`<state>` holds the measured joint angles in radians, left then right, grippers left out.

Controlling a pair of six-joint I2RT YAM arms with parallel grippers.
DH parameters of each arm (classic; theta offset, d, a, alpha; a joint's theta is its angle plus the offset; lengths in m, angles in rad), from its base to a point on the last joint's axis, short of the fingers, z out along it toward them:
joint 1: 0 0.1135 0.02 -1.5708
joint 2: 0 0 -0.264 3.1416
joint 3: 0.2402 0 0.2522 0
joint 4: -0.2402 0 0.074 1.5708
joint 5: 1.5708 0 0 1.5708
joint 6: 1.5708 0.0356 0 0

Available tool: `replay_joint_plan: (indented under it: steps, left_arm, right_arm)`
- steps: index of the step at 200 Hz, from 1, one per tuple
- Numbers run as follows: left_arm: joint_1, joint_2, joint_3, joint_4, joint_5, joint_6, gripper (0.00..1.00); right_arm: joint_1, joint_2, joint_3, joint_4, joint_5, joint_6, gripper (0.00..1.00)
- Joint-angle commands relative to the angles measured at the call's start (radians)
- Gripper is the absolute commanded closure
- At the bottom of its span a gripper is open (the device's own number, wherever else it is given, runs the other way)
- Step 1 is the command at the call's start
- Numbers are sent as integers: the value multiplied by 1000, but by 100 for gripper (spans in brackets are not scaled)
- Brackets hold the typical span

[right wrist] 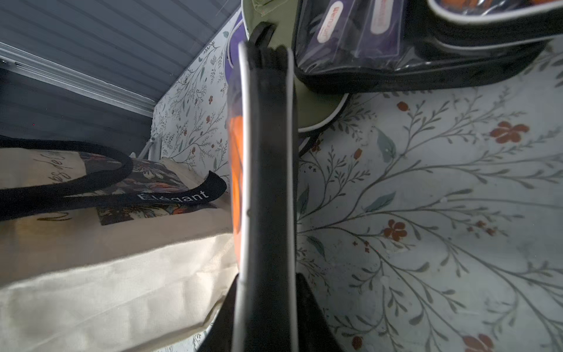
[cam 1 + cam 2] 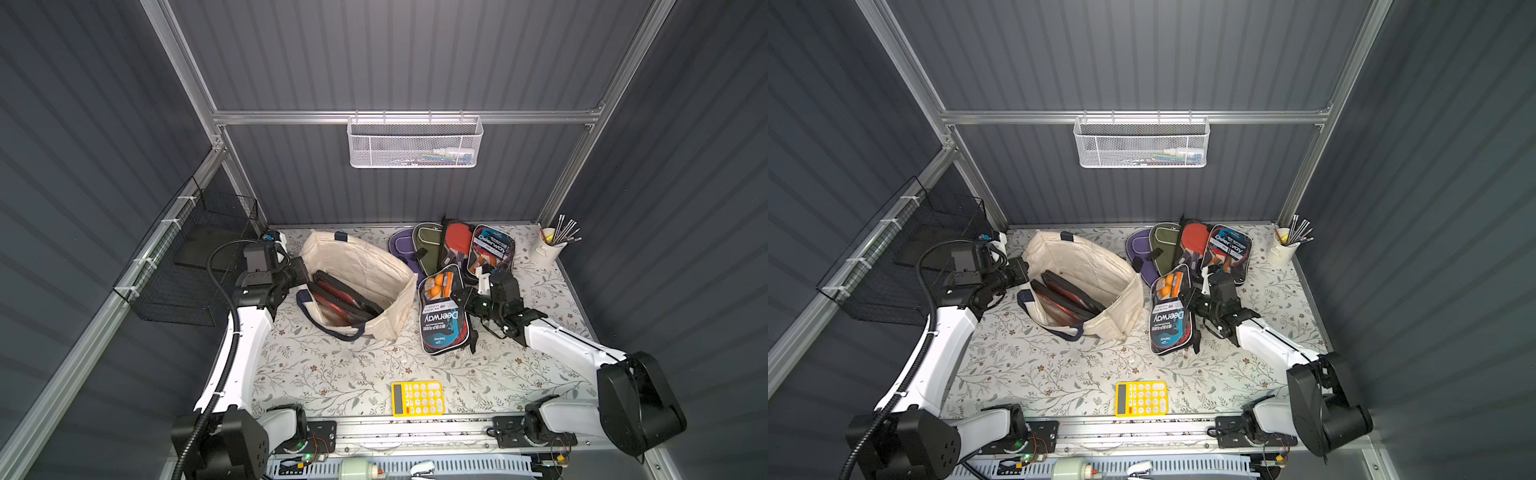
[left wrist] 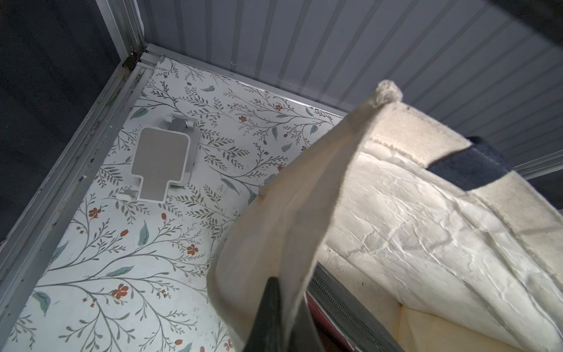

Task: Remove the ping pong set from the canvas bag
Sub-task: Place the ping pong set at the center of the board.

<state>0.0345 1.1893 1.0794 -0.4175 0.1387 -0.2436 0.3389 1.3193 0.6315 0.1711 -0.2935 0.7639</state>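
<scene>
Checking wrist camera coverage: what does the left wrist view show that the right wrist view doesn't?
Left wrist only: the left gripper pinching the canvas bag by its rim, its lining, a zipped case inside. Right wrist only: the right gripper clamping a ping pong set edge-on, the bag's floral print, other cases. Both: the bag and floral table.

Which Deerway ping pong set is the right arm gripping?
The clear-fronted Deerway set with orange balls, next to the cream canvas bag: the right gripper has its jaws shut on its edge. The other Deerway set lies free near the back wall.
</scene>
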Motion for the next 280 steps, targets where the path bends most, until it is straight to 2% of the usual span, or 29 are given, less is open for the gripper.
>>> replay_joint_plan:
  steps: [1, 43, 54, 68, 84, 110, 144, 203, 280]
  left_arm:
    - [7, -8, 12, 22, 3, 15, 100]
    - [8, -9, 11, 22, 4, 15, 100]
    - [9, -9, 9, 23, 4, 15, 100]
    - [8, -9, 11, 23, 3, 15, 100]
    - [8, -10, 10, 23, 2, 15, 100]
    - [8, -10, 10, 22, 1, 15, 100]
    - [8, -13, 10, 22, 1, 16, 100]
    - [8, -12, 10, 22, 1, 16, 100]
    - [9, -14, 8, 22, 1, 16, 100]
  right_arm:
    - [-3, 17, -13, 105, -25, 40, 100]
    - [-3, 53, -45, 138, -4, 48, 100]
    - [-3, 63, -53, 148, 2, 48, 89]
    - [-3, 76, -62, 158, 12, 49, 85]
    - [-5, 87, -74, 168, 22, 52, 73]
    - [-6, 101, -85, 173, 37, 51, 61]
    - [-9, 103, -90, 165, 52, 43, 51]
    - [-20, 110, -90, 157, 66, 31, 44]
    - [-22, 39, -85, 94, 129, -10, 5]
